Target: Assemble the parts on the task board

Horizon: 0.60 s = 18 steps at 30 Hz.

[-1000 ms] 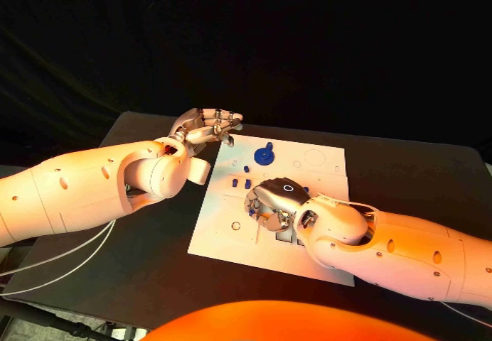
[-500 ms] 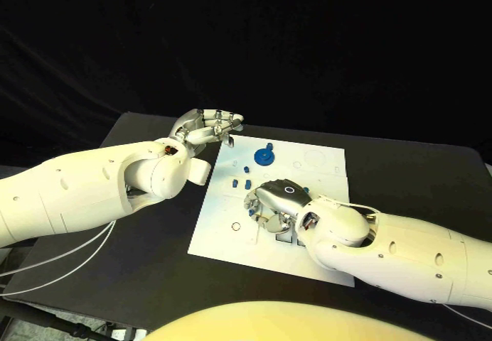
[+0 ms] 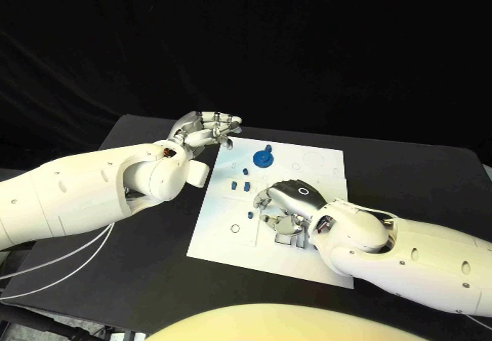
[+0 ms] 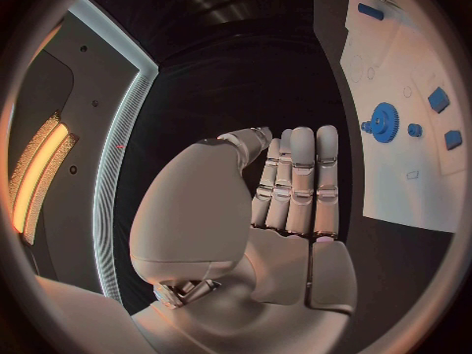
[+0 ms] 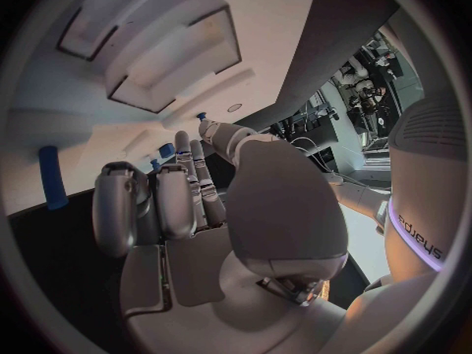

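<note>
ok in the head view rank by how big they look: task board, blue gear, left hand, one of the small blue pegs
1. task board
2. left hand
3. blue gear
4. small blue peg

This is size as seen; the left hand hangs above the table, so nearness may flatter it.

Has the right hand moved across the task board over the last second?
Yes. The right hand has slid slightly toward the robot's right side and nearer the robot on the task board, away from the blue gear.

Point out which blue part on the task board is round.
The blue gear near the board's far edge: a toothed disc with a knob, though some of the other small blue pieces are round too.
</note>
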Available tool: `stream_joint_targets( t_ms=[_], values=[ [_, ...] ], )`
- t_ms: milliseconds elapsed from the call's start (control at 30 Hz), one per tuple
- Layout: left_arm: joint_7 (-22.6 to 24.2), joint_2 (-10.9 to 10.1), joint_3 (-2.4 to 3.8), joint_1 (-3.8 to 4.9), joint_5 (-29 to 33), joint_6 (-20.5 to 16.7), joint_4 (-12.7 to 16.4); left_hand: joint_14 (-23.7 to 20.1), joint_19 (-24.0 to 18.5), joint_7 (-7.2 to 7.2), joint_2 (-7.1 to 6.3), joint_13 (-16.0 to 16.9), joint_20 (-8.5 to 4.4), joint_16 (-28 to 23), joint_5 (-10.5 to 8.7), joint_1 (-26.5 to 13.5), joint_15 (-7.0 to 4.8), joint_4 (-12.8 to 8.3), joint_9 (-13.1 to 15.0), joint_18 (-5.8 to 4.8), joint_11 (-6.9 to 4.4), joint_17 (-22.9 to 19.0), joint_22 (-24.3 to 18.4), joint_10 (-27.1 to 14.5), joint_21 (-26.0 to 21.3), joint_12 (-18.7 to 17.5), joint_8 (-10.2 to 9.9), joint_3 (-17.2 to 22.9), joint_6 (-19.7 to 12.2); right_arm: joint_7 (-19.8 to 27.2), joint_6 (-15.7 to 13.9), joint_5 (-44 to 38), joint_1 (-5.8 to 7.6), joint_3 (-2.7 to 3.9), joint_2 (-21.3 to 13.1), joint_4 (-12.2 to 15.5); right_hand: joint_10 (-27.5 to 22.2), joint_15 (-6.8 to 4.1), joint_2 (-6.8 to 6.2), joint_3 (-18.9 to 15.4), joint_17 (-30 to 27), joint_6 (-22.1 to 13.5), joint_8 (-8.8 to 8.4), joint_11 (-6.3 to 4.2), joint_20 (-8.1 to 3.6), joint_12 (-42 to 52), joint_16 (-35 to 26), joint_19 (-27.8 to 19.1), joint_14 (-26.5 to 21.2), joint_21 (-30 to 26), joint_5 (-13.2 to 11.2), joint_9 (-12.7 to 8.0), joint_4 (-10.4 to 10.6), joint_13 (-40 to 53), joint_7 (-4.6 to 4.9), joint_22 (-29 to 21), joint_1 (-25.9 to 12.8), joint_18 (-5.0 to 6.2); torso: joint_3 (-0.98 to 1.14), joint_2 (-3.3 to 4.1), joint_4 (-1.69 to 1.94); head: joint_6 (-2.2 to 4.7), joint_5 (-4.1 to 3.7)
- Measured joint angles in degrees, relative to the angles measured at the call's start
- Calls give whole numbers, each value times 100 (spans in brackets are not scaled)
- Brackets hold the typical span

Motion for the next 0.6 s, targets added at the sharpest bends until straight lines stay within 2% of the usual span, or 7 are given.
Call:
stream_joint_targets(
  t_ms=[167,333,367,400,467,533,600],
  values=[
    [-4,-9,0,0,-1,1,-1,0,0,0,0,0,0,0,0,0,0,0,0,0,0,0,0,0,0,0,0,0,0,-8,-121,32,136,48,-345,259,21,0,-68,-50,-17,27,0,-21,11,23,-34,-11,0,-19,23,0,50,-4,-7,0,-68,0,2,1,-5,36,-40],
    [-7,-23,0,0,-3,1,1,0,0,0,0,-1,0,0,0,0,0,0,0,0,0,0,0,0,0,0,0,0,0,-25,-125,199,425,84,-796,431,17,0,-138,-129,-44,24,-3,-22,21,23,-34,-24,0,-89,28,-2,100,-26,-10,-1,-138,0,5,1,-8,82,-103],
    [-7,-25,0,0,-3,1,1,0,0,0,0,-1,0,0,0,0,0,0,0,0,0,0,0,0,0,0,0,0,0,-30,-101,243,482,91,-868,438,-87,0,-196,-236,-43,-23,-50,-37,39,23,-34,-88,0,-211,92,-17,130,-51,-42,-1,-196,1,4,1,-8,90,-120],
    [-8,-28,0,0,-3,1,1,0,0,0,0,-1,0,0,0,0,0,0,0,0,0,0,0,0,0,0,0,0,0,-37,-67,280,534,97,-934,438,-140,0,-196,-284,-56,-50,-56,-30,36,23,-54,-126,0,-272,115,-24,138,-61,-41,-1,-196,0,1,1,-8,102,-143],
    [-9,-34,0,0,-3,2,2,0,0,0,0,-1,0,0,0,0,0,0,0,0,0,-3,0,0,0,0,0,0,0,-54,53,337,626,105,-1064,426,-338,52,-196,-466,-202,-82,-89,4,51,-17,-183,-281,-52,-558,156,-33,172,-102,-26,-1,-196,133,2,0,-12,114,-177],
    [-9,-36,-1,0,-3,2,2,0,0,0,0,4,0,0,0,0,0,-32,0,0,-21,-8,0,-21,-22,0,0,-1,0,-69,186,360,676,105,-1153,388,-423,61,-195,-666,-261,-81,-89,13,70,-8,-234,-319,-62,-688,156,-33,201,-119,-26,-1,-195,137,-1,-1,-15,140,-219],
    [-10,-37,-1,0,-3,4,2,0,0,0,0,5,0,0,0,0,0,-32,0,0,-21,-8,0,-21,-22,0,0,-1,0,-86,342,370,707,105,-1219,335,-477,77,-140,-882,-294,-93,-89,9,64,43,-247,-353,-87,-777,156,-46,243,-127,-38,-1,-140,137,0,-1,-18,158,-241]
  ],
)
